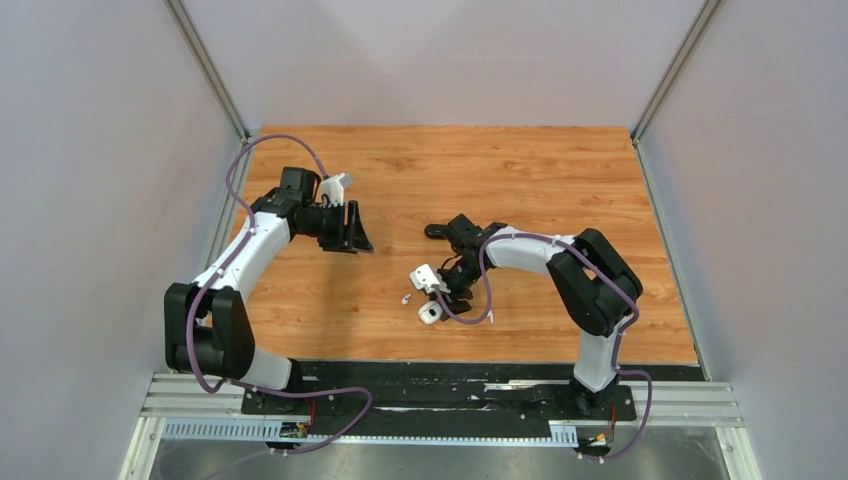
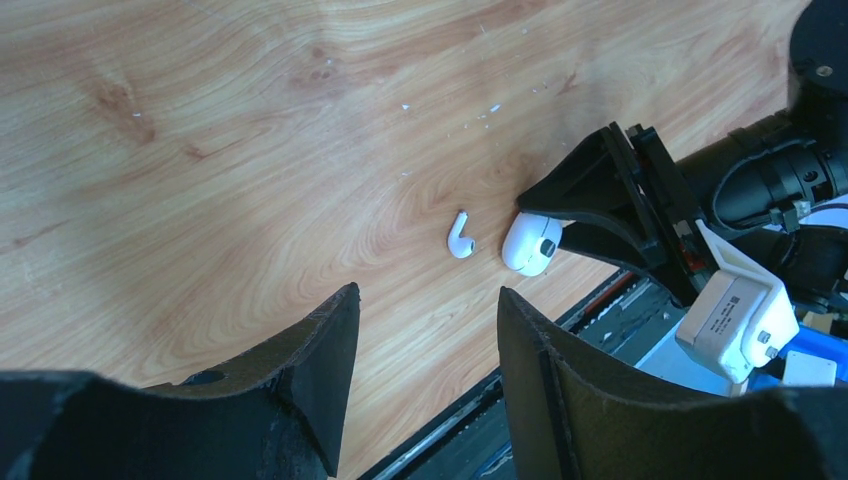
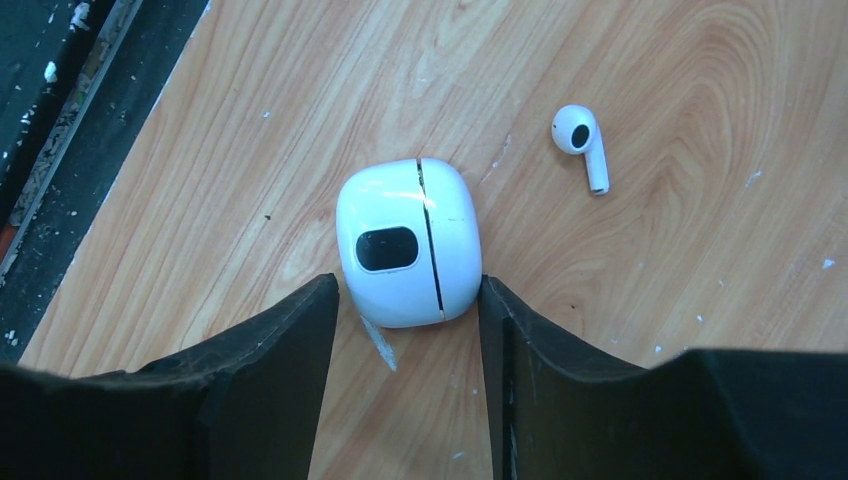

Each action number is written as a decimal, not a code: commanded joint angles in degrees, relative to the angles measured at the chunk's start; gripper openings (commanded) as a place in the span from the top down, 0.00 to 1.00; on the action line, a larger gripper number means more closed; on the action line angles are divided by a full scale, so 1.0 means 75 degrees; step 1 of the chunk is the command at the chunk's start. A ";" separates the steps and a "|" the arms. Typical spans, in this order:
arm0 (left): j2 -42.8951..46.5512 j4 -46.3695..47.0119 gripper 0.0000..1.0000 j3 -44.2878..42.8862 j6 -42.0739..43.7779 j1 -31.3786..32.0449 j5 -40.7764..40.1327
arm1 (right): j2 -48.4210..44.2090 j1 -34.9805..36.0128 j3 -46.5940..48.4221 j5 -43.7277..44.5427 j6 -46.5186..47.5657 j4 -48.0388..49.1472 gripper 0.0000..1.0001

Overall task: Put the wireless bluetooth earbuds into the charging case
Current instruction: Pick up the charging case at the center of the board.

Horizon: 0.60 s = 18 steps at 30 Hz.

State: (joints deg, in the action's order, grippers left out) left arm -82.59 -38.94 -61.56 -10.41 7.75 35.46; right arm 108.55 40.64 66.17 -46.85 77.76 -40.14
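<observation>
Far to the left, the left tool (image 2: 428, 296) hangs above the surface (image 1: 560, 180) with its jaws wide and nothing between them. Well ahead of it on the wood lies one earbud (image 2: 460, 236), just beside the charging case (image 3: 405, 240) but not touching it. The bud rests on its side, off to one side beyond the fingertips of the right tool (image 3: 410, 283); a second bud lies just right of that tool. The right tool has its jaws about half wide, one finger either side of the case's near end and right at its edges. Whether they press it yet cannot be told. The case looks shut, and its seam runs parallel to the fingers, so a squeeze here would likely pinch lid against body. Better to close gently and squarely, since the glossy shell may squirt out, and to leave the lid free to lift. A thin white sliver (image 3: 378, 342) lies between the fingers and looks harmless, but a loose bud is near enough to be knocked.
</observation>
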 commanded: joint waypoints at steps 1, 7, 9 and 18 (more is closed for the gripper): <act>-0.0074 0.0104 0.40 -0.0259 -0.0143 -0.0060 -0.0095 | -0.0573 0.0045 -0.0437 -0.0008 -0.1026 0.1402 0.48; -0.0249 0.0177 0.41 -0.0282 -0.0205 -0.0060 0.0012 | -0.0508 0.0041 -0.0440 -0.0210 -0.0960 0.1301 0.41; -0.0269 0.0176 0.41 -0.0280 -0.0205 -0.0060 0.0027 | -0.0468 0.0042 -0.0394 -0.0360 -0.0923 0.1144 0.40; -0.0272 0.0260 0.41 -0.0158 -0.0279 -0.0059 0.0141 | -0.0398 0.0047 -0.0432 -0.0676 -0.0832 0.0957 0.43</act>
State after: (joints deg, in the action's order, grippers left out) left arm -84.86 -38.30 -61.56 -11.40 7.73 35.20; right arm 106.32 40.69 62.98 -47.83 71.40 -32.34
